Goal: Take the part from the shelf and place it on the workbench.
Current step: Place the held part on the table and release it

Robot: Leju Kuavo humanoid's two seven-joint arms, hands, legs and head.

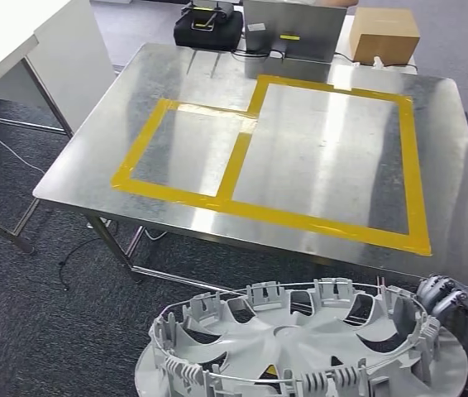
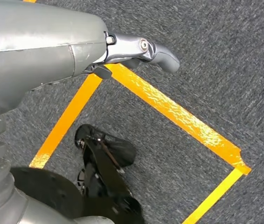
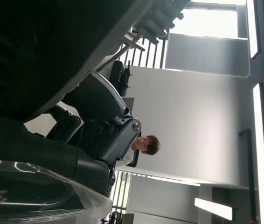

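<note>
The right robot hand (image 1: 462, 318) grips the grey wheel cover (image 1: 300, 343) at its rim, short of the desk (image 1: 94, 165). Beyond the desk's yellow tape (image 1: 319, 219) sit a cardboard box (image 1: 384, 35) and a black case (image 1: 208, 26). The left robot hand (image 2: 137, 49) hangs above the floor, holding nothing.

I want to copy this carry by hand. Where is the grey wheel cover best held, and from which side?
Grip the wheel cover at its outer rim, from the side, as the right hand does. It lies flat, inner face up; the rim's ribbed clips and wire ring give purchase, while the centre is shallow and smooth.
</note>
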